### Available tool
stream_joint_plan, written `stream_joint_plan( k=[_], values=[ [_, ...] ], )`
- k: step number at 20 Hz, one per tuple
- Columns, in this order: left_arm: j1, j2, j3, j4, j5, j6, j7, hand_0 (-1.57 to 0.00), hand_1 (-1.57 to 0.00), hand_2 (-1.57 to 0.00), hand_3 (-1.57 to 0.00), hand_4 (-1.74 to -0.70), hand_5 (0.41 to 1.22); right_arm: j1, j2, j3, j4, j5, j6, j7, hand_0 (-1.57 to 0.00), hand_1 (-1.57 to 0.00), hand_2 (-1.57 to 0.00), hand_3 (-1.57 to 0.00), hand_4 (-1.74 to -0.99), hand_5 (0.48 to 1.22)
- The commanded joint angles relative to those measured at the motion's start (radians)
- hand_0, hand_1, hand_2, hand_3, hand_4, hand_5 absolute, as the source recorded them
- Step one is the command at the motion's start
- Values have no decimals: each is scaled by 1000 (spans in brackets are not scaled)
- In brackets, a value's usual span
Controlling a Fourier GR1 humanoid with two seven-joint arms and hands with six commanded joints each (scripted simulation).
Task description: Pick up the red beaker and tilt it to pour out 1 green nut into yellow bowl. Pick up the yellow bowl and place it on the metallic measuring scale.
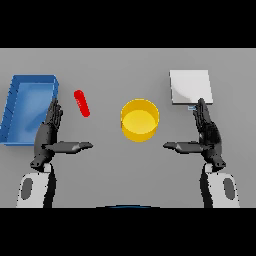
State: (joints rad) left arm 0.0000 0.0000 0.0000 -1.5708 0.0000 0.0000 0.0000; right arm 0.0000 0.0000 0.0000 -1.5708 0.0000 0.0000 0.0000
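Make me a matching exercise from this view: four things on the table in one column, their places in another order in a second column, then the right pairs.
Things:
1. small red beaker
2. round yellow bowl
3. flat metallic measuring scale
4. blue rectangular tray

Places:
A. middle of the table
B. far left edge
C. far right, beyond the right hand
D. standing upright between tray and bowl, beyond the left hand

Pairs: 1-D, 2-A, 3-C, 4-B
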Motion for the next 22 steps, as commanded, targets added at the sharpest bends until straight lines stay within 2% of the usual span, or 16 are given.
stream_joint_plan(
  k=[1,6,7,8,9,11,16,18,22],
  values=[
    [-3,1,2,2,1,1,2,1,1,1,1,-1204,652,1,-1,-1,-1,-1,0,0,1,1,1,1,-1245,681],
    [-25,11,14,20,7,-1,5,1,1,1,1,-1204,652,9,-14,-7,-17,-10,8,-4,1,1,1,1,-1245,681],
    [10,38,-24,-18,-44,-10,-8,1,1,1,1,-1204,652,52,-54,37,-61,91,-9,-79,1,1,1,1,-1245,681],
    [15,56,-43,-53,-69,-12,6,1,1,1,1,-1207,649,78,-69,71,-82,158,-21,-105,1,1,1,1,-1242,678],
    [23,69,-53,-71,-82,-16,24,1,1,1,1,-1212,650,108,-80,91,-111,201,-31,-123,1,1,1,1,-1239,679],
    [42,74,-75,-105,-104,-17,45,1,1,1,1,-1223,658,109,-88,105,-128,237,-41,-103,1,1,1,1,-1235,678],
    [31,75,-102,-92,-135,-25,67,1,1,1,1,-1254,679,134,-87,119,-159,232,-24,-104,1,1,1,1,-1254,682],
    [-17,63,-93,-17,-124,-33,62,1,1,1,1,-1301,702,129,-88,104,-150,194,-6,-109,1,1,1,1,-1275,680],
    [-131,72,-57,108,-121,-37,41,1,1,1,1,-1377,738,123,-82,100,-146,179,1,-112,1,1,1,1,-1304,678]
  ],
)
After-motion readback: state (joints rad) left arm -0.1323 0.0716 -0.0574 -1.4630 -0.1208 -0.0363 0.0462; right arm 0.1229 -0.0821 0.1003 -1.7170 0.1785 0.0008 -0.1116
